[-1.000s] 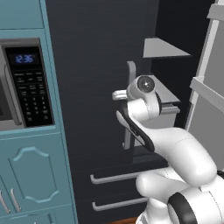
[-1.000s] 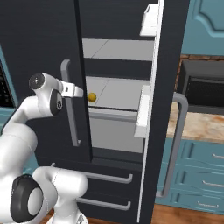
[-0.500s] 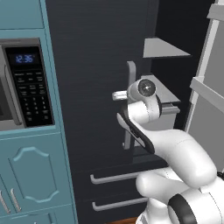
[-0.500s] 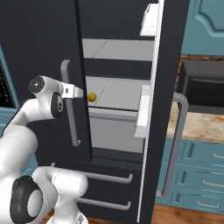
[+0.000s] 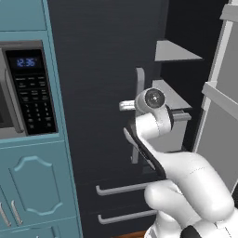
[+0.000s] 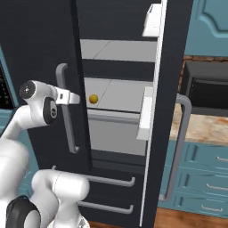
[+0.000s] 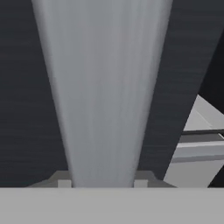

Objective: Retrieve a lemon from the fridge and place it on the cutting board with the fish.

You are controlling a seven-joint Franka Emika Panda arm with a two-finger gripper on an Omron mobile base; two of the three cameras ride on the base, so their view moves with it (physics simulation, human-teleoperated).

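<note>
Seen in the right base view: the tall black-charcoal French-door fridge (image 6: 40, 53) with its right door swung open and the left door slightly open. Inside, on a flat grey shelf (image 6: 122, 95), the small round yellow lemon (image 6: 93, 99), lying near the left edge and well apart from anything else. Reached toward the grey vertical bar handle (image 6: 67, 111) of the left door with the white two-finger gripper (image 6: 75, 98), just beside the bar or touching it. In the hand view, the same handle (image 7: 103, 87) very close and running between the two light grey finger tips (image 7: 64, 183). Could not tell whether the fingers were pressed on the bar or only standing around it. To the left, a teal cabinet with a built-in black microwave (image 5: 28, 93).
</note>
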